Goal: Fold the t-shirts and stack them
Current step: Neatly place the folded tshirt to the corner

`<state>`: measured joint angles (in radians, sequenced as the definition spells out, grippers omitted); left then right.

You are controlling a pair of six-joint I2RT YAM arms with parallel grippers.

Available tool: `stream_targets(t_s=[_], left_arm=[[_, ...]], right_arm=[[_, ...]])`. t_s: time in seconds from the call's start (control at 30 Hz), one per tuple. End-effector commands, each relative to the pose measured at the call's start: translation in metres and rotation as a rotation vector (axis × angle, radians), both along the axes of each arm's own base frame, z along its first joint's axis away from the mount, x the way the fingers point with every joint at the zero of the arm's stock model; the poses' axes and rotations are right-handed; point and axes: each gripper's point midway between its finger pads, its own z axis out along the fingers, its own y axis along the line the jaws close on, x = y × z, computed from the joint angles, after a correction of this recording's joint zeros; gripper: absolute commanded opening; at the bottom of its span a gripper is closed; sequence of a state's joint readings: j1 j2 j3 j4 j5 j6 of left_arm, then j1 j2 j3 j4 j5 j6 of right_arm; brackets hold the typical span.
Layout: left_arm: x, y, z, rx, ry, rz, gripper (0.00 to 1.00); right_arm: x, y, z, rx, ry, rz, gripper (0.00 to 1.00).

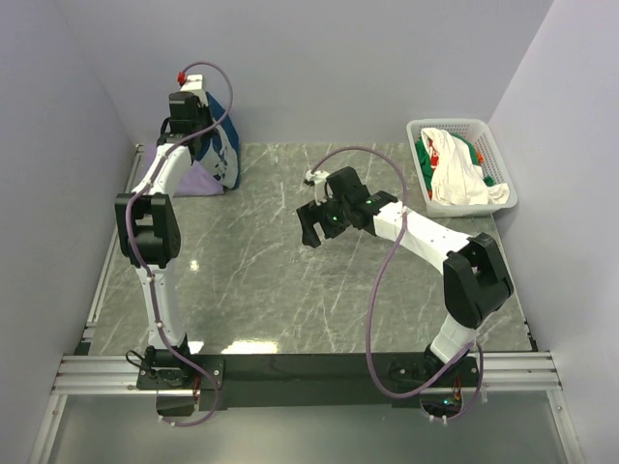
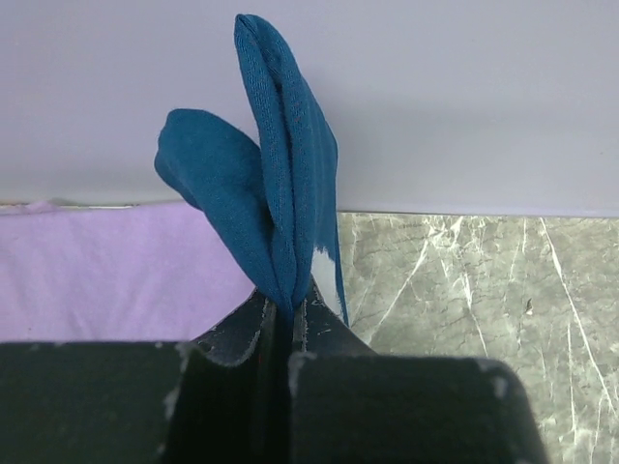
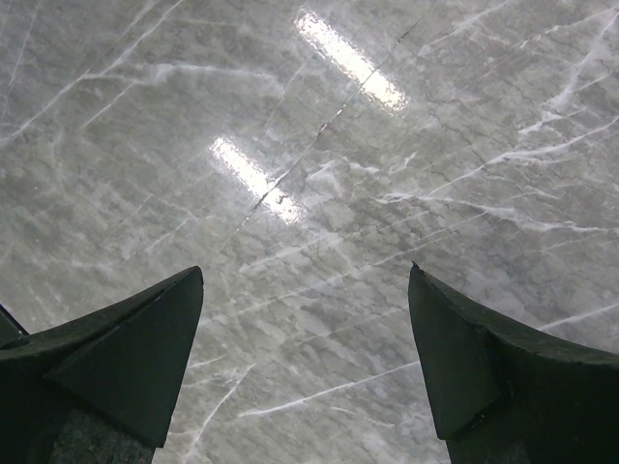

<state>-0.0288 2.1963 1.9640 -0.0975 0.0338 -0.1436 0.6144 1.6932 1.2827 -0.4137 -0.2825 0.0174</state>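
Pinching a bunched fold of the navy t-shirt (image 2: 280,193) is what the left claw (image 2: 290,333) is up to, jaws squeezed almost fully together on the cloth. The rest of the shirt hangs in the far left corner of the table (image 1: 290,290), close to the back wall. The lavender t-shirt (image 2: 106,271) lies flat on the marble just beside and below it, so my guess is the navy one is meant to go on top as the stack. If so, I'd lower it slowly so the hanging part lands first and spreads out instead of crumpling. Then line the edges up with the lavender one and only let go once the cloth is resting. The grip is on a thick gathered bit, so it could easily drop in a lump. The right claw (image 1: 314,227) hovers over the middle of the table, spread wide with nothing in it, handy for pinning a corner. Far right, the basket (image 1: 462,126) holds a white t-shirt (image 1: 455,179) and a green t-shirt (image 1: 423,155), not yet folded.
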Motion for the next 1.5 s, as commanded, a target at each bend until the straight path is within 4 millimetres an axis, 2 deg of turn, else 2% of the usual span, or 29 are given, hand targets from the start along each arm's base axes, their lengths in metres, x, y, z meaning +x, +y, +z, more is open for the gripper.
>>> stream_targets(t_s=[0.0,0.3,0.5,0.6,0.63,0.8,0.93,1.1,1.23,1.3,1.37,1.47], left_arm=[[-0.011,-0.003,0.078,-0.025,-0.141,-0.025,0.0],[-0.02,-0.001,0.089,-0.068,-0.127,-0.049,0.0],[-0.027,-0.004,0.112,-0.089,-0.168,-0.064,0.01],[-0.027,-0.004,0.114,-0.087,-0.168,-0.069,0.01],[-0.026,0.011,0.112,-0.087,-0.164,-0.044,0.01],[-0.025,0.024,0.098,-0.094,-0.134,-0.029,0.01],[-0.021,0.039,0.078,-0.134,-0.092,-0.01,0.01],[-0.015,0.047,0.064,-0.125,-0.074,-0.001,0.01],[-0.008,0.063,0.041,-0.158,-0.028,0.021,0.01],[-0.008,0.062,0.043,-0.176,-0.035,0.011,0.01],[-0.009,0.058,0.056,-0.179,-0.064,-0.005,0.01],[-0.012,0.041,0.083,-0.177,-0.108,-0.04,0.01]], right_arm=[[0.003,0.003,0.004,0.011,-0.003,0.011,0.93],[0.003,0.004,0.002,0.01,0.002,0.015,0.93],[0.001,0.007,-0.001,0.005,0.01,0.022,0.93],[0.001,0.009,-0.002,0.004,0.011,0.027,0.93],[0.001,0.01,-0.001,0.004,0.011,0.027,0.93],[0.003,0.009,-0.004,-0.005,0.013,0.022,0.93],[0.002,0.01,-0.005,-0.007,0.016,0.023,0.93],[0.003,0.012,-0.006,-0.006,0.024,0.025,0.93],[0.003,0.012,-0.006,-0.013,0.023,0.024,0.93],[0.003,0.012,-0.008,-0.016,0.026,0.024,0.93],[0.003,0.012,-0.008,-0.014,0.024,0.024,0.93],[0.002,0.013,-0.009,-0.015,0.027,0.027,0.93]])
